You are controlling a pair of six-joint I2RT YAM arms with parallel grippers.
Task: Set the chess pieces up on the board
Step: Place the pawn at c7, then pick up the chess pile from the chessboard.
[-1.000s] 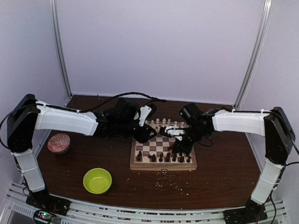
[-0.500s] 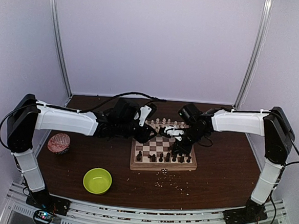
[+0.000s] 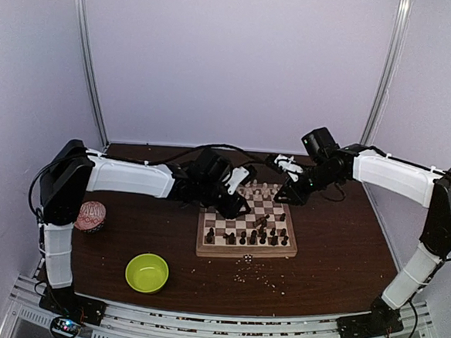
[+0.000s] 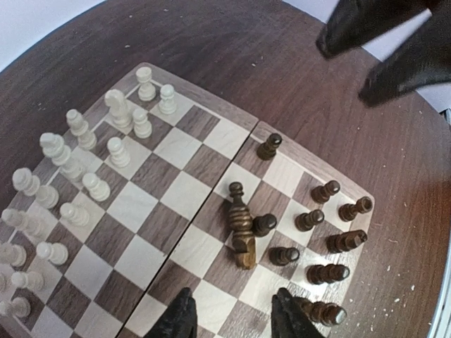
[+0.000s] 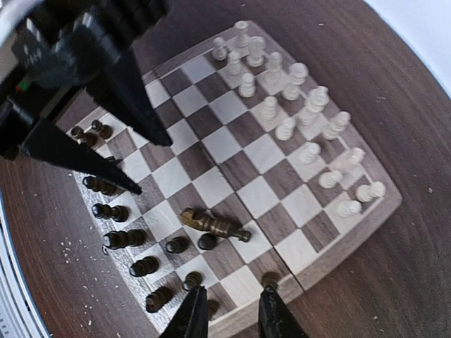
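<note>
Board [image 4: 180,193] holds one toppled dark piece [image 4: 242,231], possibly a king.

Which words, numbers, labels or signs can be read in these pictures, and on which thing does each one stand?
None: no view shows any text that can be read.
The board: no letters or numbers on its rim or squares.
The chess pieces: plain wood, no marks.
The red-patterned cup: only a pattern shows, too small to tell whether it holds lettering.
The green bowl: plain.
</note>
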